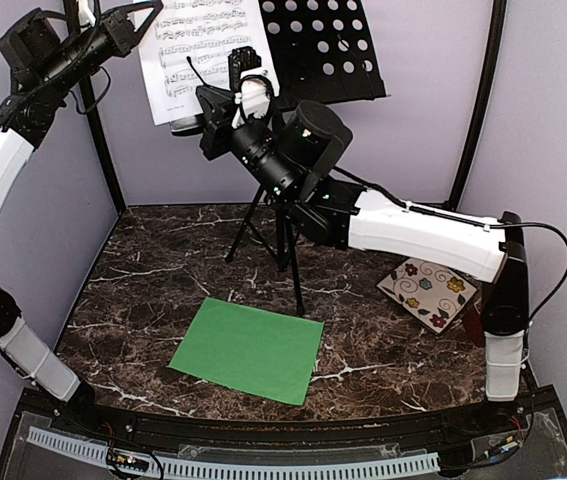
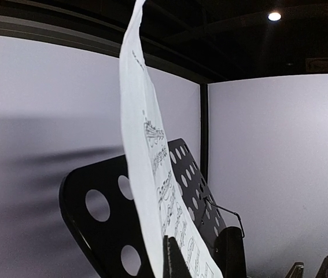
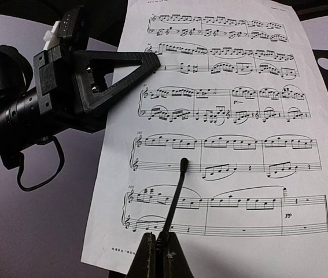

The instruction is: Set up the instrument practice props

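Observation:
The black perforated music stand stands on tripod legs at the back. The white music sheet lies against its left half. My left gripper is raised and shut on the sheet's upper left edge. In the right wrist view its fingers pinch the sheet. The sheet shows edge-on in the left wrist view. My right gripper is shut on the stand's thin black wire page holder, which lies across the sheet's lower part. The green sheet lies flat on the table at the front.
A square floral plate lies at the right, beside my right arm's upright link. A reddish-brown thing peeks out beside that link, mostly hidden. Pale walls and black corner posts close the table in.

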